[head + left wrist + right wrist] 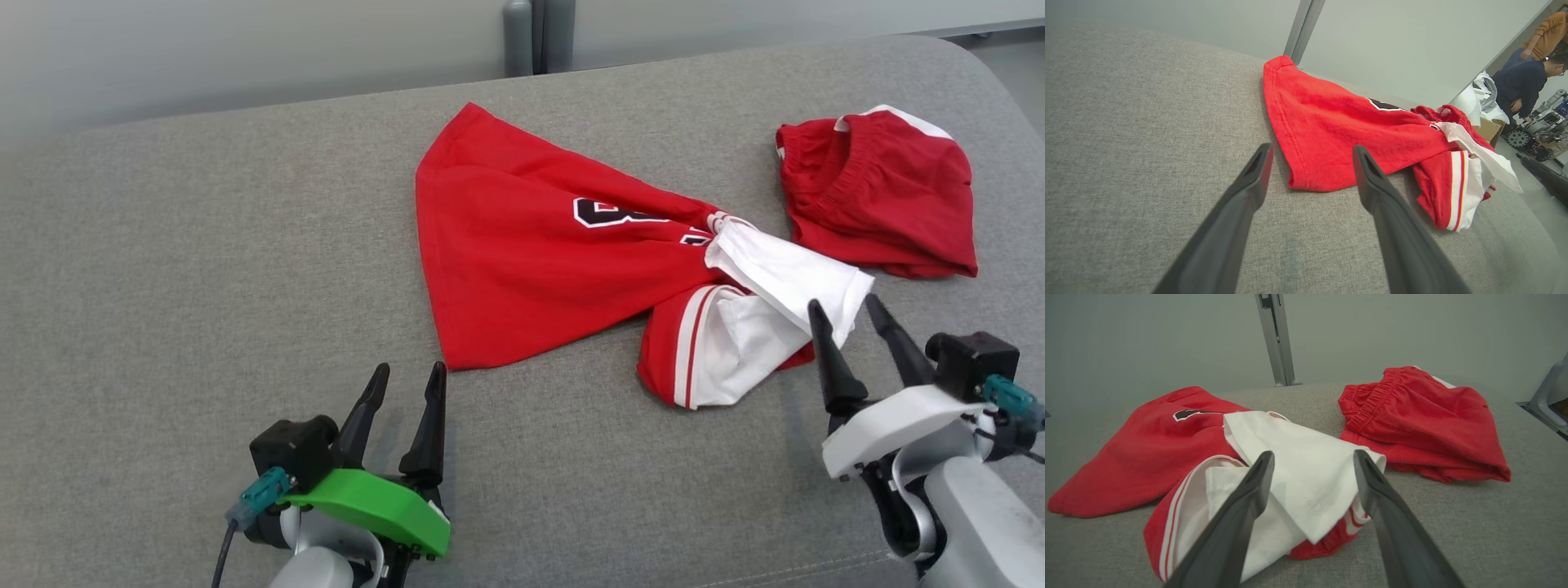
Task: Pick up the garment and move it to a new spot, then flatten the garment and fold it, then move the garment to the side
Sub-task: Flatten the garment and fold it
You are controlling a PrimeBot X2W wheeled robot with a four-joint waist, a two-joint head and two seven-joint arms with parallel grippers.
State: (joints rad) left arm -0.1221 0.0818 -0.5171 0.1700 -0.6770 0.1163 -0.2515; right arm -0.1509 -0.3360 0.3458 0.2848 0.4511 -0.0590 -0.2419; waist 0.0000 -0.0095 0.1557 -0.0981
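Garment: red jersey (522,261) lay crumpled mid-surface on the grey padded top (204,269), body fanned toward the left, white sleeve (784,278) twisted out to the right.
Hem edge: near hem corner (451,363) lay flat, just beside the left fingertips.
Left gripper (411,367): jaws spread, holding nothing, low over bare padding.
Right gripper (843,302): jaws spread either side of the sleeve's tip, no cloth pinched.
Neighbouring item: red shorts (890,204) sat bunched at far right, close beside the sleeve; contact could not be determined.
Open room: broad bare padding lay left of the jersey and along the near edge; right side was crowded.
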